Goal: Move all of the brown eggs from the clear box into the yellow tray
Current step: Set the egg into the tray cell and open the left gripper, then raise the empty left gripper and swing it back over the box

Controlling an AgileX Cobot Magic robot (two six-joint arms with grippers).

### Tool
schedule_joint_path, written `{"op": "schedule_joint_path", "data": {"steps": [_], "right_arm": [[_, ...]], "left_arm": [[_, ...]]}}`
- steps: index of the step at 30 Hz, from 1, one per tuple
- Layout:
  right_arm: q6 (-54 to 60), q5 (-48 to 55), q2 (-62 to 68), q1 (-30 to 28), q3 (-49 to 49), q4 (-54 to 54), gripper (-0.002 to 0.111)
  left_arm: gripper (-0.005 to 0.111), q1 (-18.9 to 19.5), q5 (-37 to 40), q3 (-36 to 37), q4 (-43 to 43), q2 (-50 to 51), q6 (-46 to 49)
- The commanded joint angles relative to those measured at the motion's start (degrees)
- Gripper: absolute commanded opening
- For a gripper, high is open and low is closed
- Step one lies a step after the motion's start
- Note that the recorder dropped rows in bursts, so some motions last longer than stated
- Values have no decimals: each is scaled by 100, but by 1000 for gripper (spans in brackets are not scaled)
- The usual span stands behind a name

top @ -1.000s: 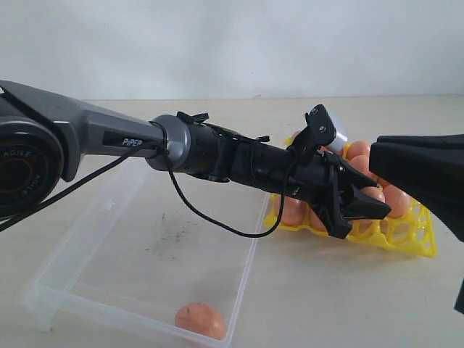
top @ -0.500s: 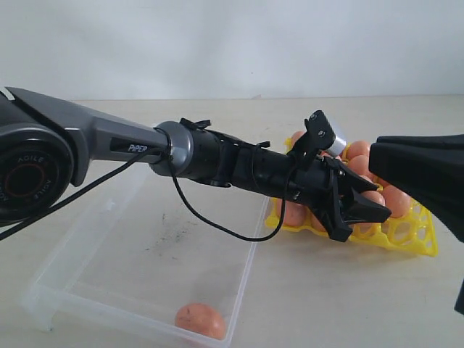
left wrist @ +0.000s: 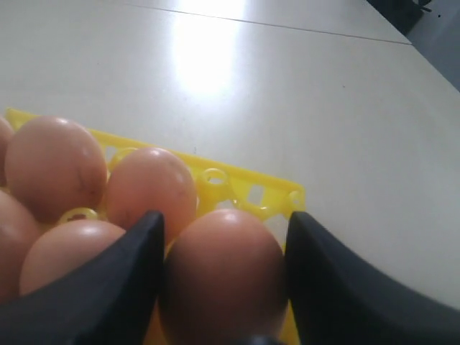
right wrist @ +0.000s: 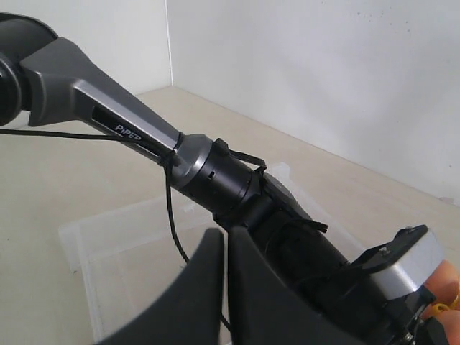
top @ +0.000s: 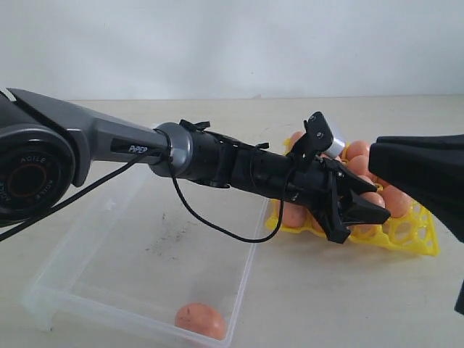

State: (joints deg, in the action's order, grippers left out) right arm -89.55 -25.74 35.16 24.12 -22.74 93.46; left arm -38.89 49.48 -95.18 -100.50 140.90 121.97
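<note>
Nearest to us, a lone brown egg point(top: 200, 320) lies against the front wall of the clear box point(top: 109, 254), on its scuffed floor. It has not moved in the last second, and neither has the box.

At the right edge, the dark bulk of the right arm point(top: 424, 174) hangs where it was. Its wrist view shows the right gripper point(right wrist: 224, 241) clenched, with only a thin seam between the two fingers and nothing in them.

Above the box, the left arm point(top: 109, 138) reaches across to the right with a black cable point(top: 210, 221) looping under it. Against a second ago we find its forearm sunk a little, and the left gripper point(left wrist: 226, 219) is slightly lower over the near corner of the yellow tray point(top: 413, 239). In the last half second we see almost no change.

In the left wrist view the black fingers point(left wrist: 122, 280) flank a gripped egg point(left wrist: 223, 280) that fills the gap between them, so we read the jaws as clasping it. We cannot tell whether it already rests in a cup.

Beyond it, the other brown eggs point(left wrist: 54, 165) sit in their cups, packed side by side, with the tray's far rim just past them. The tray stands on the pale table point(top: 326, 304) just beside the box's right wall, where it stood before. The white wall point(top: 232, 43) closes the scene behind.
</note>
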Motion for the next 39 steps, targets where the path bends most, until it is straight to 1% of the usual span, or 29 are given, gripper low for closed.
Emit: {"op": "schedule_joint_path", "data": {"steps": [1, 3, 14, 21, 23, 24, 25, 26, 28, 29, 34, 39], "right_arm": [[-19, -17, -17, -20, 6, 12, 0], [-19, -17, -17, -20, 6, 12, 0], [-1, -15, -17, -20, 6, 12, 0], [-1, -15, -17, -20, 6, 12, 0], [-1, -15, -17, -20, 6, 12, 0], [-1, -15, -17, -20, 6, 12, 0], [-1, -15, -17, -20, 6, 12, 0], [-1, -15, -17, -20, 6, 12, 0], [-1, -15, -17, -20, 6, 12, 0], [-1, -27, -17, -20, 6, 12, 0], [-1, -124, -17, -20, 6, 16, 0], [-1, -128, -17, -20, 6, 26, 0]], "left_arm": [[49, -10, -218, 17, 55, 56, -126], [55, -10, -272, 17, 55, 56, -204], [55, -10, -219, 17, 55, -117, -206], [54, -10, 441, 17, 55, -685, -393], [51, -10, 606, 17, 55, -895, -762], [48, -10, 712, 17, 55, -994, -925], [42, -10, 846, 17, 61, -1083, -1116], [34, -10, 979, 17, 299, -1176, -1307], [12, -10, 1104, 17, 893, -1363, -1648], [4, -10, 1128, 17, 1316, -1477, -1895], [4, -10, 928, 17, 3581, -1994, -3782], [4, -10, 625, 53, 6365, -2483, -6244]]}}
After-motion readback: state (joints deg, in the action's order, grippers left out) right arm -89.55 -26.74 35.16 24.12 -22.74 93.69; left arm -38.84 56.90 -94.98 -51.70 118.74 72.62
